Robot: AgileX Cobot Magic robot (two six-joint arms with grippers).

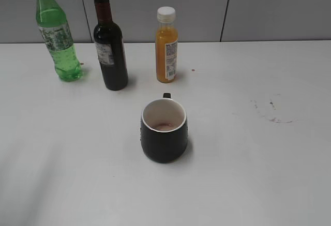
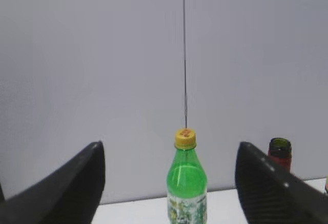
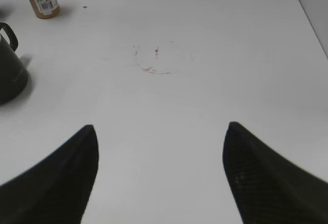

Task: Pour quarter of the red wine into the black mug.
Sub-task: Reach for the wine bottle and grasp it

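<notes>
Exterior view: three bottles in a row at the back of a white table [image 1: 258, 174], a mug in front, no arm in sight.

The red wine [image 1: 110, 45] stands upright and uncapped between a green bottle [image 1: 57, 32] and an orange juice bottle [image 1: 166, 45]; the black mug [image 1: 164, 131] sits nearer the camera, handle toward the wall, a reddish trace at its bottom. Left gripper [image 2: 169, 183] hangs with jaws spread wide, empty, facing the green bottle. Right gripper [image 3: 160, 172] is likewise spread wide and empty short of the faint reddish stains [image 3: 154, 60].
</notes>
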